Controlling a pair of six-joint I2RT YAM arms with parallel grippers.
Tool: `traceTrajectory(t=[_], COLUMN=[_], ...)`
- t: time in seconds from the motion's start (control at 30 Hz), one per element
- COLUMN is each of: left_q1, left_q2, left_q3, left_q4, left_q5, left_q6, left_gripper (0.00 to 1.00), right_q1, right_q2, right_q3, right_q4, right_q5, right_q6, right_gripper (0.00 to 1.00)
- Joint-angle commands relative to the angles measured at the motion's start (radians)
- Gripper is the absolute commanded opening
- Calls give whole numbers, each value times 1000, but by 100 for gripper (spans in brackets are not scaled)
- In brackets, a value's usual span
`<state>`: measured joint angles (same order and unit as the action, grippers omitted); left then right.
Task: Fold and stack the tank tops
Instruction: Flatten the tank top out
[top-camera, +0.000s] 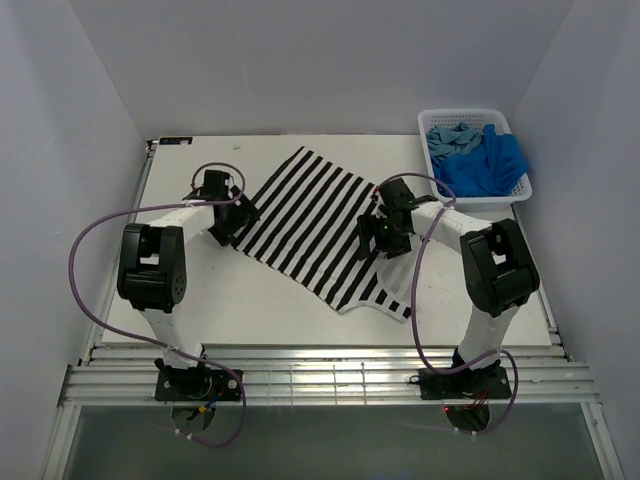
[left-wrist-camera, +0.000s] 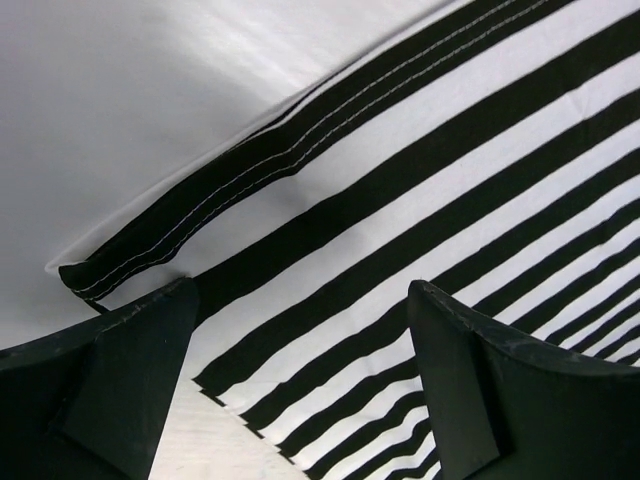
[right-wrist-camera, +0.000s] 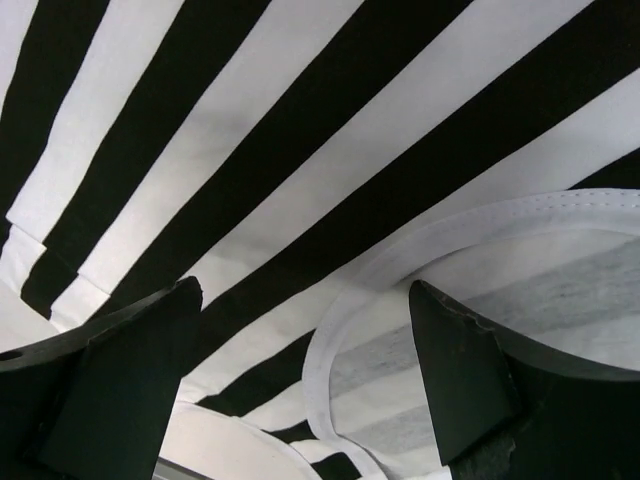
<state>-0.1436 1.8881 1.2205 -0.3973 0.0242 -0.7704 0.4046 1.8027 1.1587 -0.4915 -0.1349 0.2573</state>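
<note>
tank top (top-camera: 305, 225) on table (top-camera: 200, 300) centre; others (top-camera: 480, 165) in basket (top-camera: 492, 203), far right.

One striped tank top (top-camera: 310, 225), one royal-blue top (top-camera: 495, 165), one teal top (top-camera: 450, 138), one basket (top-camera: 495, 202), two pincers (top-camera: 233, 224) (top-camera: 385, 236)

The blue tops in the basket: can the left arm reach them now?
Probably not: the basket stands at the far right corner, beyond the right arm, far across from the left pincer.
</note>
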Motion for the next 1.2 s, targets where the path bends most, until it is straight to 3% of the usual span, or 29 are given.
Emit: traceTrajectory(t=[0.0, 0.33, 0.57, 0.9, 1.03, 1.17], left_q1=[94, 142, 142, 142, 142, 142], left_q2=[-58, -325, -458, -580, -578, -581], left_q3=[-145, -277, -266, -276, -274, -268], left_q4=[-161, -439, -445, -472, -466, -451], left_q5=[-139, -357, -271, -259, -234, -216], left_q6=[-50, -205, -139, -119, -116, -104], left_gripper=[98, 98, 98, 98, 98, 98], right_q1=[80, 197, 198, 209, 241, 243], right_q2=[52, 225, 135, -307, -393, -381], right_q3=[53, 258, 345, -167, -329, -381], right_q4=[40, 27, -18, 57, 97, 139], right_q5=[-57, -118, -103, -109, -144, -138], right_q6=[-32, -52, -69, 54, 125, 131], right_gripper=[90, 90, 90, 90, 90, 90])
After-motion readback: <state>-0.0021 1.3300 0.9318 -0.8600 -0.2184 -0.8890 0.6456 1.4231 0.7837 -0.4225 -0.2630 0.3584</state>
